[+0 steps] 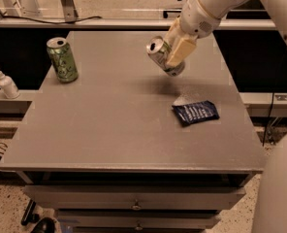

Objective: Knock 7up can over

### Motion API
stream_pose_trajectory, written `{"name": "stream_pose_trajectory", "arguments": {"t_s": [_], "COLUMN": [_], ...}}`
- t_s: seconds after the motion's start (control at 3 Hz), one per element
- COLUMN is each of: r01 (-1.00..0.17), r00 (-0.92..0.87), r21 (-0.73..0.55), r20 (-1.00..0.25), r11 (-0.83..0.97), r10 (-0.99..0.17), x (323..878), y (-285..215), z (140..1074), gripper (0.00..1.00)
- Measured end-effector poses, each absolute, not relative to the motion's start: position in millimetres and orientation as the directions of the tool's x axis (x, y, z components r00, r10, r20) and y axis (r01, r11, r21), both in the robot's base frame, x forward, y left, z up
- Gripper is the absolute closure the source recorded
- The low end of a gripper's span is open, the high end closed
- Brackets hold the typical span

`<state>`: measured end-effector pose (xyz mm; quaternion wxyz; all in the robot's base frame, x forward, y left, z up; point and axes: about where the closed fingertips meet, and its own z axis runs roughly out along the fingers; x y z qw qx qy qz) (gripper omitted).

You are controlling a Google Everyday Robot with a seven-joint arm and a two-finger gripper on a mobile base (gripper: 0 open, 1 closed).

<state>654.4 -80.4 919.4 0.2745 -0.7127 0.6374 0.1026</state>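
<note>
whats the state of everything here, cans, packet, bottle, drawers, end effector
7up can, tilted, held off the table
end effector, shut on the 7up can, above the table's far right part
green can, upright, table's far left
blue packet, lying flat, table's right side
pump bottle, upright, left of the table
drawers, shut

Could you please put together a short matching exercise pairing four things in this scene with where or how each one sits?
1. 7up can
2. green can
3. blue packet
4. white bottle

A. flat on the table, right side
B. tilted in the shut gripper, above the table
C. on the ledge left of the table
D. upright, far left of table

Pairs: 1-B, 2-D, 3-A, 4-C
</note>
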Motion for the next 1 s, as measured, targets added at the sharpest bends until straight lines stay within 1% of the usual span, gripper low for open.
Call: {"name": "stream_pose_trajectory", "arguments": {"t_s": [0.33,0.67,1.0], "r01": [-0.949,-0.933,-0.929], "r00": [0.256,0.314,0.336], "r21": [-0.262,-0.242,-0.213], "r20": [-0.310,-0.190,-0.138], "r11": [-0.177,-0.265,-0.303], "r10": [-0.916,-0.930,-0.932], "x": [627.2,606.4,591.5], "y": [-86.7,-84.6,-78.8], "z": [903.5,886.9,873.3], "gripper": [1.00,0.83,0.61]}}
